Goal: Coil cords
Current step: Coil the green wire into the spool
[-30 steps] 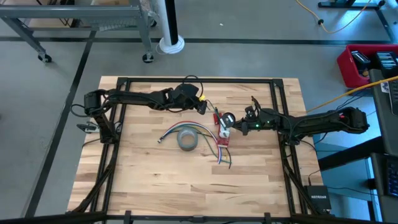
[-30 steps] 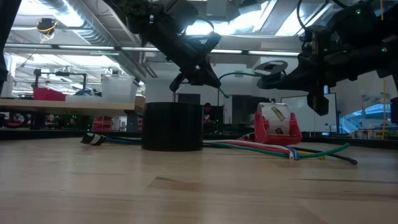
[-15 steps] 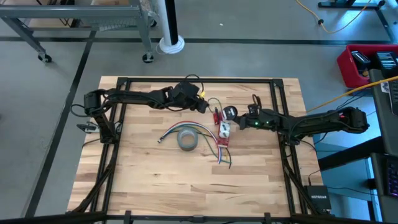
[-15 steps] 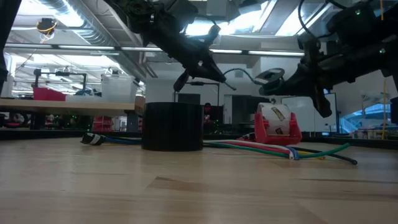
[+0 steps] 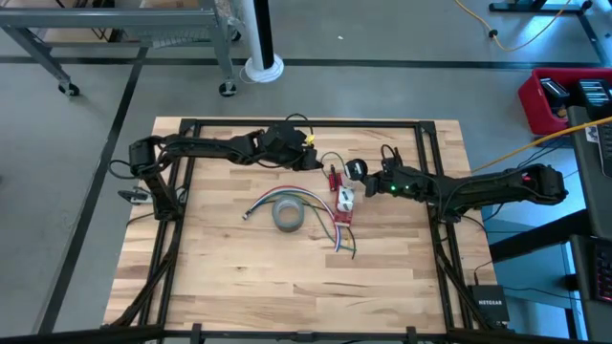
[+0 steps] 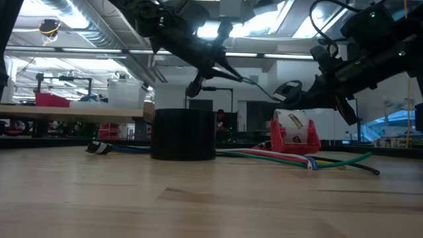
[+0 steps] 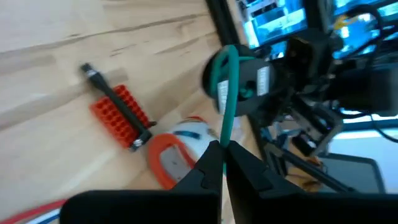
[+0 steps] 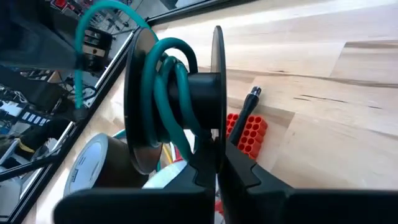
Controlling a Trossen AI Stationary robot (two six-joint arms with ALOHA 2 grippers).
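Observation:
A small black spool (image 5: 356, 169) with green cord (image 8: 166, 81) wound on its hub hangs above the table's middle right. My right gripper (image 5: 369, 175) is shut on the spool; it also shows in the right wrist view (image 8: 216, 152). My left gripper (image 5: 314, 160) is to the spool's left, shut on the cord's loose tail (image 7: 227, 93). The tail runs from the left fingers to the spool (image 6: 289, 89) in a slack arch. My left gripper pinches the green cord's tail (image 7: 224, 138) between its two fingertips, a short way from the spool. The cord leaves the fingers lengthwise, clear of the table, and runs slack to the spool. My right gripper pinches the rim of one spool flange (image 8: 217, 127) between its two fingers, coming level from the table's right side. The spool is lifted clear of the table, its axis lying across the fingers, with several turns of cord on the hub.
A grey tape roll (image 5: 288, 214) stands near the table's middle. Beside it are a red tape dispenser (image 5: 343, 202), a red block with a dark pen (image 5: 334, 178) and a bundle of coloured cables (image 5: 277, 198) whose ends fan out toward the near edge (image 5: 343, 241).
My right gripper has moved a little toward the far edge and turned, tipping the spool from flat toward edge-on. My left gripper has risen slightly and shifted toward the near edge. The cord between them is still a slack curve.

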